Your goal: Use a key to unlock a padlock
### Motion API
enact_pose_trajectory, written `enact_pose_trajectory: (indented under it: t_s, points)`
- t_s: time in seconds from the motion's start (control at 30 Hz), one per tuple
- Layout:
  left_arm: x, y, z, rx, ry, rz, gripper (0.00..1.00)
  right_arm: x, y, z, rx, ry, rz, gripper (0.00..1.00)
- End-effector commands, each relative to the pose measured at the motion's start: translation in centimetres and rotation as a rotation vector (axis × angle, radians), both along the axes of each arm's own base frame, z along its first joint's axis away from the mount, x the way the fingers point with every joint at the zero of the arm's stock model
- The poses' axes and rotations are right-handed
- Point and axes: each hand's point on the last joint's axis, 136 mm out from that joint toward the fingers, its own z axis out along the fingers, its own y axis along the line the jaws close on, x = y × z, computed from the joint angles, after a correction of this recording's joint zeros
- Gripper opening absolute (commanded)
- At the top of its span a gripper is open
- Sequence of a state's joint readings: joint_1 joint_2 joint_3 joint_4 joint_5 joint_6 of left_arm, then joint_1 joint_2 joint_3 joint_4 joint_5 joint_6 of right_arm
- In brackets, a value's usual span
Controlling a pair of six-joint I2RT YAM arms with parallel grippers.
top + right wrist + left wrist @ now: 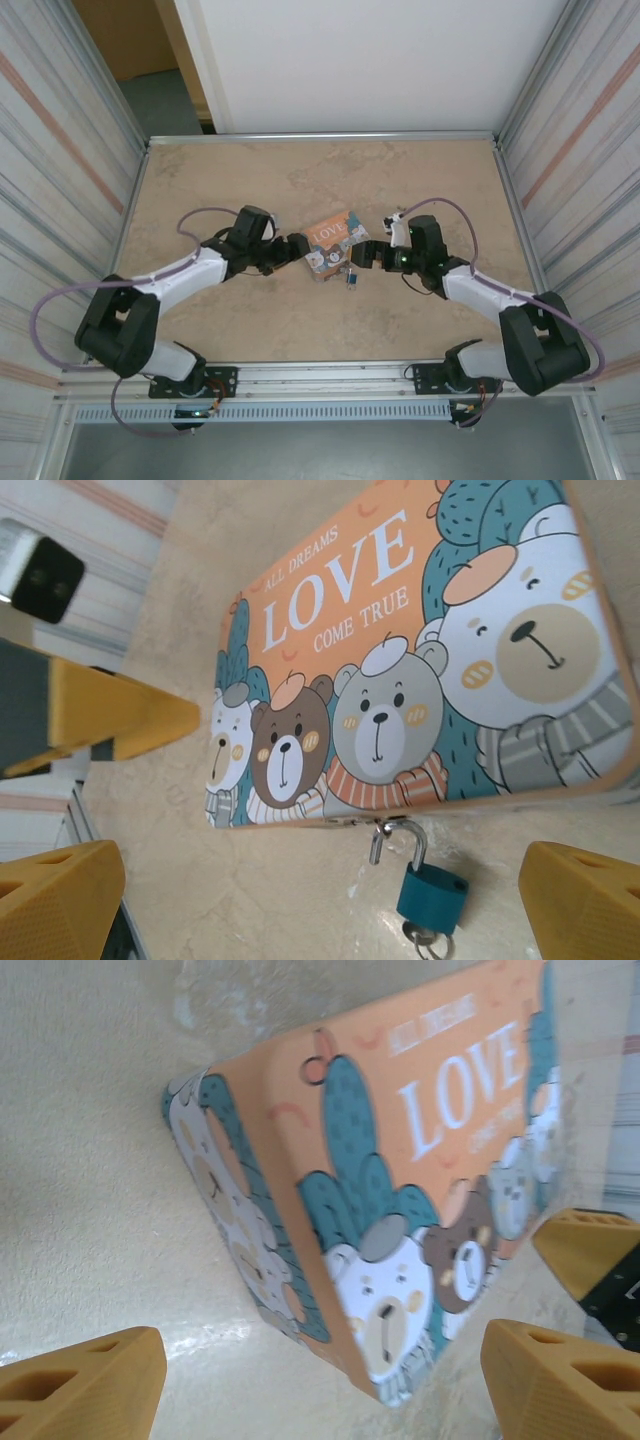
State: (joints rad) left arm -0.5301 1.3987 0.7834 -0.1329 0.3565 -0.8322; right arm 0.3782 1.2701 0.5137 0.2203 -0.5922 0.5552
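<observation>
The small blue-green padlock [432, 895] lies on the table against the near edge of the orange "LOVE" box [400, 650]. Its silver shackle [400, 832] stands swung open, one leg free of the body, its arch at the box's latch. The tiny grey key [430, 943] sticks out of the lock's bottom. My right gripper [320, 910] is open, its fingers wide to either side of the lock and not touching it. My left gripper [320, 1390] is open too, straddling a corner of the box [400, 1160]. From above, the padlock [352, 279] sits between both grippers.
The box [335, 243] lies mid-table between my left gripper [300, 248] and my right gripper [361, 256]. A yellow finger of the left gripper [120, 720] shows beyond the box's far corner. Metal rails [320, 136] and ribbed walls ring the tan table.
</observation>
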Motion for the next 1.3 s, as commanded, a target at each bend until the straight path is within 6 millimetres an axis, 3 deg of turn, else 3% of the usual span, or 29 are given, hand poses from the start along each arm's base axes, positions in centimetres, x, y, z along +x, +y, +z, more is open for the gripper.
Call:
enact_pose_trajectory:
  t_s: [0.0, 0.23, 0.53, 0.77, 1.27]
  points:
    - [0.1, 0.8, 2.8, 0.015, -0.083, 0.007, 0.82, -1.0, -0.8, -0.5, -0.026, -0.010, 0.013, 0.99]
    - [0.0, 0.8, 6.9, -0.015, -0.205, 0.004, 0.74, -1.4, -0.5, 1.1, 0.007, -0.066, 0.043, 0.99]
    - [0.1, -3.5, 8.7, -0.061, -0.207, -0.113, 0.41, -1.6, -0.1, 1.2, 0.055, -0.073, 0.042, 1.00]
    - [0.8, -5.4, 7.3, -0.059, -0.156, -0.144, 0.32, -1.9, 0.5, 0.3, 0.056, -0.054, 0.068, 0.98]
    - [1.0, -7.1, 2.7, -0.028, -0.042, -0.179, 0.28, -2.1, 2.7, -2.0, 0.018, -0.041, 0.150, 0.93]
